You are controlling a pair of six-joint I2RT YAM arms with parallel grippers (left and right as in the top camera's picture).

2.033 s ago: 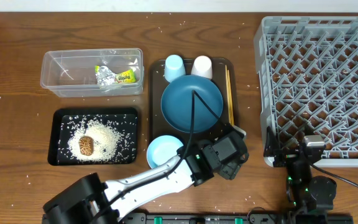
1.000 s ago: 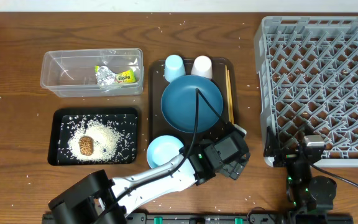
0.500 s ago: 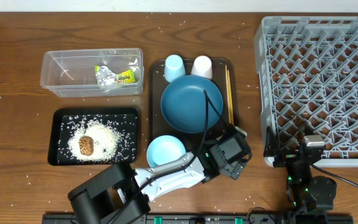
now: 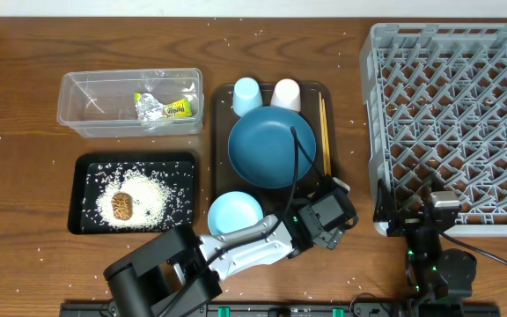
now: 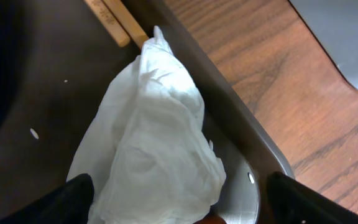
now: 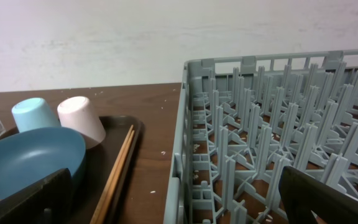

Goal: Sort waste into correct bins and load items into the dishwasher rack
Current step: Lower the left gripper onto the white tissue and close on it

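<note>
My left gripper [image 4: 331,214] is low over the near right corner of the brown tray [image 4: 221,132]. It is open, and its fingers straddle a crumpled white tissue [image 5: 154,143] in the left wrist view. Chopsticks [image 4: 324,132] lie along the tray's right side, their ends [image 5: 114,22] just beyond the tissue. The dark-blue plate [image 4: 271,148], light-blue bowl [image 4: 234,214], light-blue cup [image 4: 246,91] and white cup [image 4: 286,92] sit on the tray. A wrapper [image 4: 164,107] lies in the clear tub [image 4: 77,84]. My right gripper [image 4: 412,216] is open and empty at the grey rack's [image 4: 456,123] near edge.
The black tray [image 4: 86,163] holds rice [image 4: 152,194] and a brown lump [image 4: 122,206]. Loose grains dot the wooden table [image 4: 25,176]. The tray's shiny floor shows grey beside the tissue. In the right wrist view the rack's wall [image 6: 185,143] stands beside the chopsticks [image 6: 120,168].
The left arm's elbow has swung to the right while its gripper stayed at the tray's near right corner. The right arm has not moved.
</note>
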